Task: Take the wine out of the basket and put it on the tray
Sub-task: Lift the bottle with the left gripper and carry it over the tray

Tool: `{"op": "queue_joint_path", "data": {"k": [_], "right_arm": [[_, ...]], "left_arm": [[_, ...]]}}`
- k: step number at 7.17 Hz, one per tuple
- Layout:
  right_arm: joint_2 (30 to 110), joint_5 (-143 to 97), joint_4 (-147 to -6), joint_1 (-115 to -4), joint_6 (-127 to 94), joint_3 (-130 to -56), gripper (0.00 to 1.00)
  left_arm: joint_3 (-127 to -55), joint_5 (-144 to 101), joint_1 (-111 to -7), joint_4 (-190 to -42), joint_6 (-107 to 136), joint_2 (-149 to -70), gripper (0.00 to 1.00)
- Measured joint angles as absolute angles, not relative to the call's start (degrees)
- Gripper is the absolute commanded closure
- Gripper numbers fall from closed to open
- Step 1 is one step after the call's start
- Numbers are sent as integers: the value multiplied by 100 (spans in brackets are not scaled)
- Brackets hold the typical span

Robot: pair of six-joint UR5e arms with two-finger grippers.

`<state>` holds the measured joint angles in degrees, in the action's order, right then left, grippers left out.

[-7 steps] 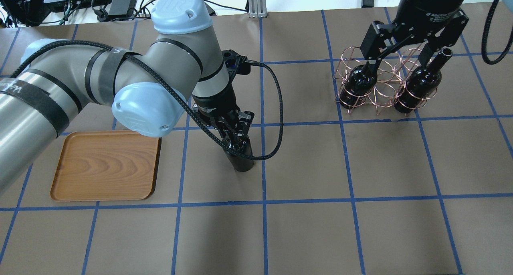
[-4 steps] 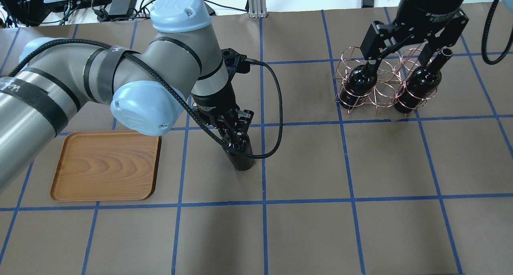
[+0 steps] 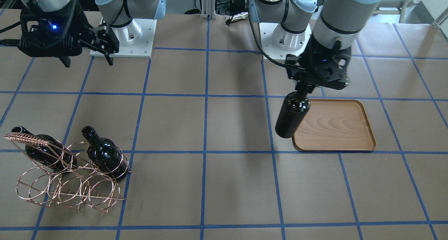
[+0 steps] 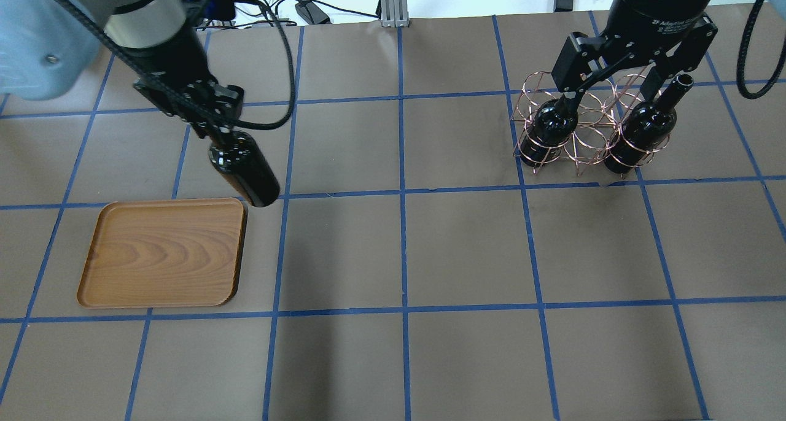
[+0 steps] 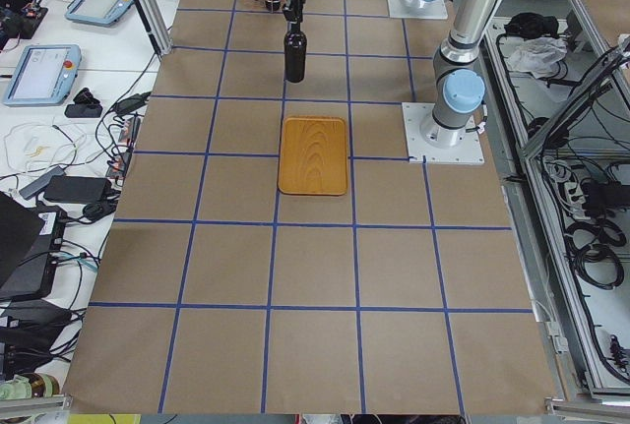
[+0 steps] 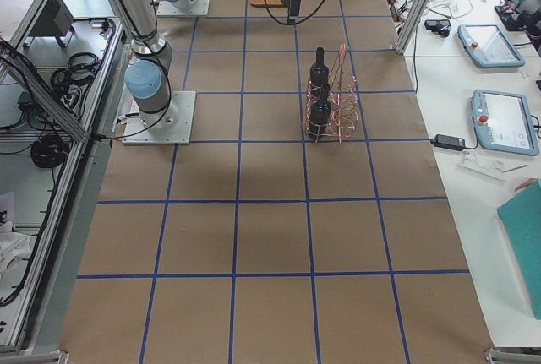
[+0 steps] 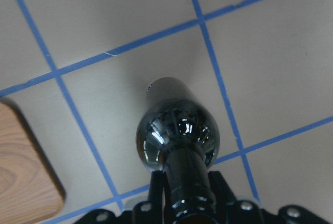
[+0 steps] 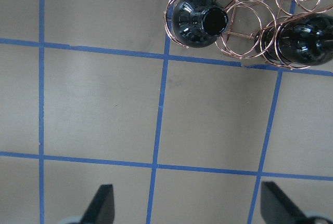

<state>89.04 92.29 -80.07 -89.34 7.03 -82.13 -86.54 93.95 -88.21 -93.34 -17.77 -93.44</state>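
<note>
My left gripper (image 4: 216, 126) is shut on the neck of a dark wine bottle (image 4: 247, 174) that hangs upright above the table, just off the far right corner of the wooden tray (image 4: 163, 252). In the front-facing view the bottle (image 3: 292, 117) overlaps the tray's (image 3: 336, 126) edge. The left wrist view shows the bottle (image 7: 177, 135) over brown paper, with a tray corner (image 7: 21, 182) beside it. The copper wire basket (image 4: 583, 140) holds two more bottles (image 4: 549, 126) (image 4: 642, 129). My right gripper (image 4: 614, 92) is open and empty, high above the basket.
The table is brown paper with a blue tape grid. Both arm bases (image 3: 122, 40) stand at the robot's side of the table. The right wrist view shows the basket (image 8: 244, 5) below, with both fingertips (image 8: 101, 203) wide apart.
My left arm has carried the bottle from the table's middle to the left and away from the robot, up to the tray's far right corner. The right arm has not moved.
</note>
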Motion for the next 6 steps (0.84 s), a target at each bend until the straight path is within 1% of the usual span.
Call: {"op": "queue_joint_path", "data": {"k": [2, 4, 6], "right_arm": [[8904, 9229, -8007, -8931, 703, -8217, 0], [8903, 9228, -8007, -8930, 703, -8217, 0], [8903, 9229, -8007, -8935, 703, -8215, 0]], "left_arm": [[-8794, 9730, -7881, -9296, -2625, -9262, 100], [-9288, 9760, -7166, -8978, -3003, -9207, 100], [-9776, 9706, -6728, -8593, -3265, -9172, 100]]}}
